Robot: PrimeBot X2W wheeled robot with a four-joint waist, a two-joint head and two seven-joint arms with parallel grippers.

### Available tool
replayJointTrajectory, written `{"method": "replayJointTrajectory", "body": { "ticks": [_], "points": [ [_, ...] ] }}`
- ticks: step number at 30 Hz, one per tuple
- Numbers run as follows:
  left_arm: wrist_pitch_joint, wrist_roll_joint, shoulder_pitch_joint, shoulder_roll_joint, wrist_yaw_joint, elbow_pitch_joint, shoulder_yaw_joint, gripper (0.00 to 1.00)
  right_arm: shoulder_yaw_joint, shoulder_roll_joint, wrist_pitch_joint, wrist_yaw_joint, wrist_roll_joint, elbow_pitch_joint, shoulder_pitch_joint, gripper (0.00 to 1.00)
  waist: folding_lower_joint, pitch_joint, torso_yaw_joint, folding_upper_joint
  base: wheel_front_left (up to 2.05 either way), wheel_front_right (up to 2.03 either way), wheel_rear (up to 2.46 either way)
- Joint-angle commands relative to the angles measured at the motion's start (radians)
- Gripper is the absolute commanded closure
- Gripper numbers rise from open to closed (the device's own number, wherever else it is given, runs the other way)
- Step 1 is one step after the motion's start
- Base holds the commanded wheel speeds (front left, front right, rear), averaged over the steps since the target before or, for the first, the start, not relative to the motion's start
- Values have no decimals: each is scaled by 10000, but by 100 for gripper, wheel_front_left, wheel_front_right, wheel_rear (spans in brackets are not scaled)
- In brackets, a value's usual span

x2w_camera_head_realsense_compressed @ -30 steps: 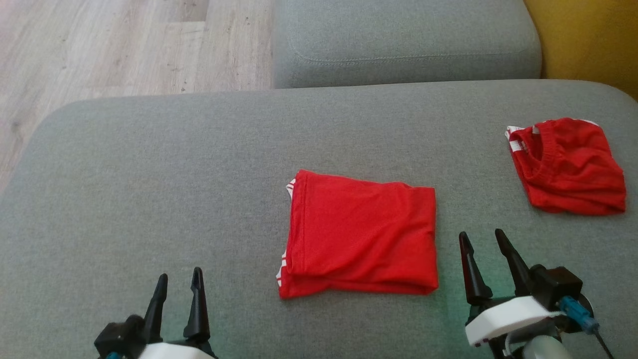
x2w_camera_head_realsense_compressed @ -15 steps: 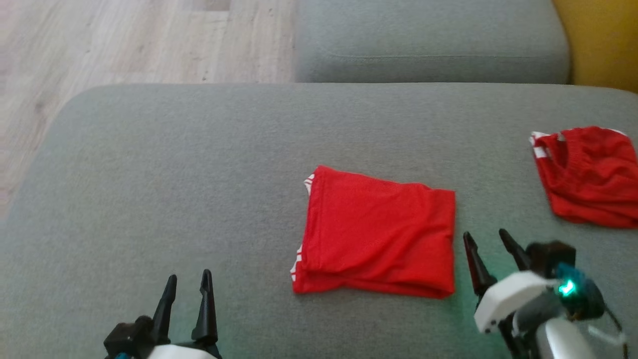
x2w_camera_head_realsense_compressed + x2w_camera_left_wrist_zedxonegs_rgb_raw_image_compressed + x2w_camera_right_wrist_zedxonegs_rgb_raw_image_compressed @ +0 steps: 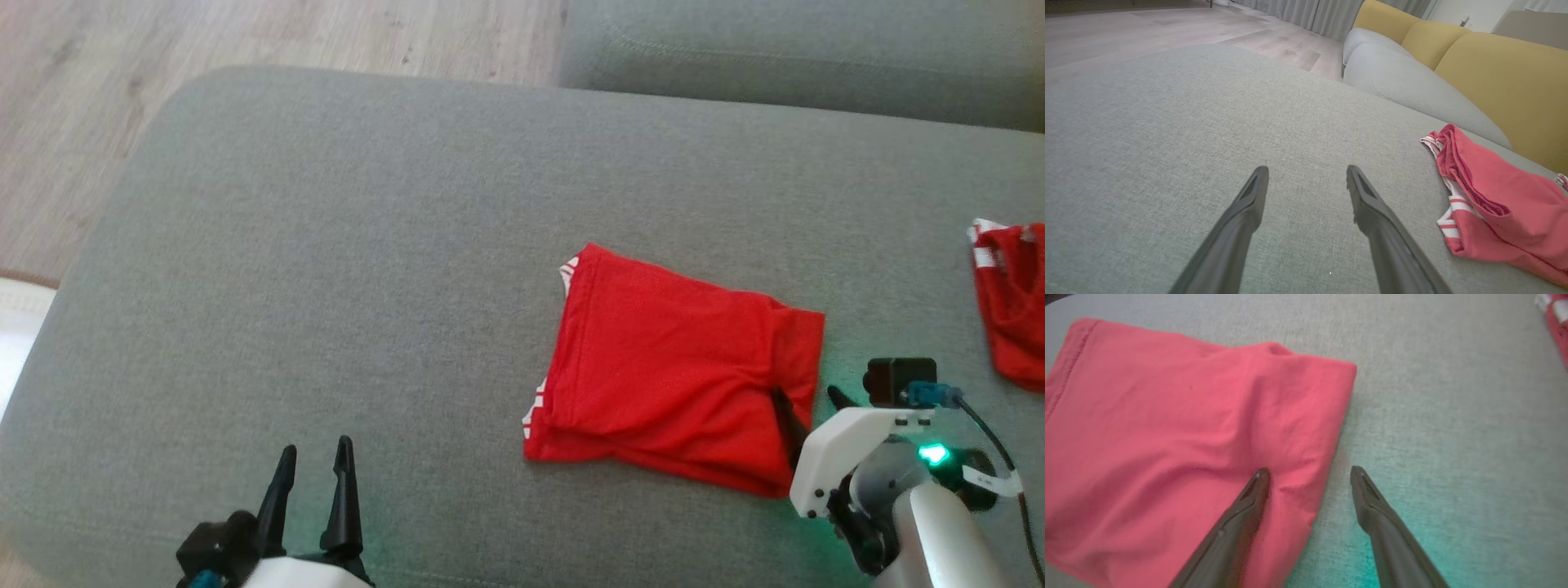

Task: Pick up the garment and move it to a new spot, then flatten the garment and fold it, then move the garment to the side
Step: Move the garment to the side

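Two fingers (image 3: 1237, 522) apart | right gripper (image 3: 1309, 470) astride right edge of garment (image 3: 1167, 416) | one over fabric, other over cushion (image 3: 1453, 437)

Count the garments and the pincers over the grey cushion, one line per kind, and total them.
Red garments: 2 (folded garment; second garment at the right edge of the head view)
Black pincers: 2 (left pincer; right pincer)
Total: 4
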Motion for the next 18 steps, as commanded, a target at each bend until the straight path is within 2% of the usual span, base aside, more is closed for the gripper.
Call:
{"method": "replayJointTrajectory", "body": {
  "ticks": [1,4,6,9,13,18],
  "points": [
    [-119,127,-490,-11,-33,-212,423,0,275,-30,85,65,341,-93,-508,0,-1,163,137,0,0,0,0],
    [-123,128,-486,-43,-59,-206,518,0,435,-30,123,65,694,179,-575,0,-1,256,128,0,0,0,0],
    [-124,144,-518,-68,-95,-214,567,0,569,-30,118,65,842,326,-663,52,-1,329,70,0,0,0,0],
    [-125,131,-601,-158,-188,-279,627,0,1010,-30,133,65,1037,521,-851,100,-1,461,-96,0,0,0,0],
    [-126,127,-691,-233,-275,-378,671,0,1304,-30,-50,65,1024,549,-1176,100,-1,674,-360,0,0,0,0],
    [-126,256,-900,-283,-480,-691,832,0,1338,-30,-419,65,322,288,-1934,100,-1,1192,-1128,0,0,0,0]
  ]
}}
